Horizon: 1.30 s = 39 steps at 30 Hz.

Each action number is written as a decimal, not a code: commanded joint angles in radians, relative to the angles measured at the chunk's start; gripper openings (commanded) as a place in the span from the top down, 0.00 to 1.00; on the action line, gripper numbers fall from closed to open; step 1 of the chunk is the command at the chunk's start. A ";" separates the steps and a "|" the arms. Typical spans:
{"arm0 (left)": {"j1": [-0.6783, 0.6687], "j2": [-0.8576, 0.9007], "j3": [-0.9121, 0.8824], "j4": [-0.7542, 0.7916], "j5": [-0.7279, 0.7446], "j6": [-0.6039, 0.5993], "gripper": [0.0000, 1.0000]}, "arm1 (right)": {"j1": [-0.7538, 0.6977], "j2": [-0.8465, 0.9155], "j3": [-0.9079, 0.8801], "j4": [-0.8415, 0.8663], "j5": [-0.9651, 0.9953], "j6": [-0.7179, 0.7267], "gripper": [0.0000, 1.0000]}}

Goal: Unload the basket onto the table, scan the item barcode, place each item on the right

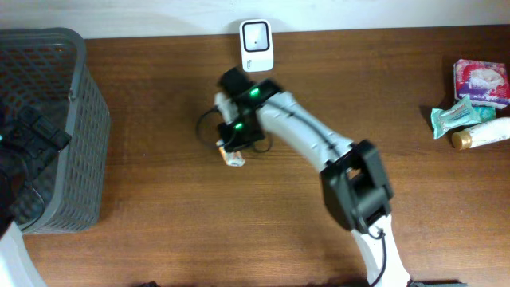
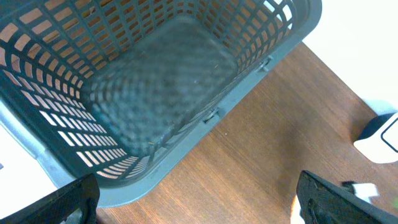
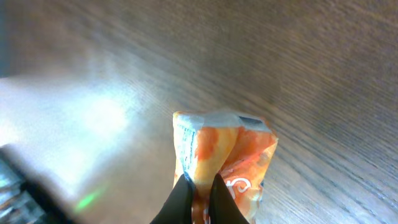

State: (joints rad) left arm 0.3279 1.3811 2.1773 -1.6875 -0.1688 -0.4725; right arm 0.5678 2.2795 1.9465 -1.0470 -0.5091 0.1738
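Note:
The item is a small orange and white packet, pinched between the black fingers of my right gripper, which is shut on it just above the wooden table. From overhead the packet shows below the right gripper, in front of the white barcode scanner at the table's back edge. My left gripper hangs open over the grey basket, holding nothing. The barcode itself is not visible.
The grey mesh basket stands at the left edge of the table. At the far right lie a pink packet, a teal packet and a white bottle. A black cable loops near the right gripper.

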 commanded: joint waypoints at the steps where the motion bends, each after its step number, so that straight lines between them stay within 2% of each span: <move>1: 0.005 -0.002 0.001 0.000 -0.004 -0.008 0.01 | -0.103 0.003 -0.144 0.020 -0.386 -0.119 0.96; 4: 0.005 -0.002 0.001 0.000 -0.004 -0.008 0.01 | -0.235 0.003 -0.336 0.128 -0.470 -0.114 0.96; 7: 0.005 -0.002 0.001 0.000 -0.004 -0.008 0.01 | -0.378 -0.001 -0.362 0.096 -0.433 -0.115 0.96; 9: 0.005 -0.002 0.001 0.000 -0.004 -0.008 0.01 | -0.460 -0.020 -0.301 -0.005 -0.332 -0.129 0.88; 10: 0.005 -0.002 0.001 0.000 -0.004 -0.008 0.01 | -0.487 -0.037 -0.257 -0.074 -0.285 -0.178 0.80; 15: 0.005 -0.002 0.001 0.000 -0.004 -0.008 0.01 | -0.472 -0.057 -0.181 -0.206 -0.253 -0.308 0.51; 20: 0.005 -0.002 0.001 0.000 -0.004 -0.008 0.01 | -0.364 -0.050 -0.182 -0.159 -0.158 -0.311 0.51; 22: 0.005 -0.002 0.001 0.000 -0.004 -0.008 0.01 | -0.320 -0.047 -0.199 -0.112 -0.026 -0.215 0.51; 29: 0.005 -0.002 0.001 0.000 -0.004 -0.008 0.01 | -0.306 -0.047 -0.323 -0.007 -0.013 -0.225 0.53; 32: 0.005 -0.002 0.001 0.000 -0.004 -0.008 0.01 | -0.306 -0.047 -0.363 0.019 -0.066 -0.225 0.91; 33: 0.005 -0.002 0.001 0.000 -0.004 -0.008 0.01 | -0.306 -0.048 -0.361 0.019 -0.103 -0.225 0.96; 37: 0.005 -0.002 0.001 0.000 -0.004 -0.008 0.01 | -0.307 -0.050 -0.303 0.002 -0.365 -0.234 0.96; 39: 0.005 -0.002 0.001 0.000 -0.004 -0.008 0.01 | -0.307 -0.051 -0.230 -0.018 -0.546 -0.311 0.96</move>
State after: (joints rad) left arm 0.3279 1.3811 2.1773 -1.6871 -0.1688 -0.4725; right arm 0.2607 2.2398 1.6318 -1.0592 -0.8246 -0.0704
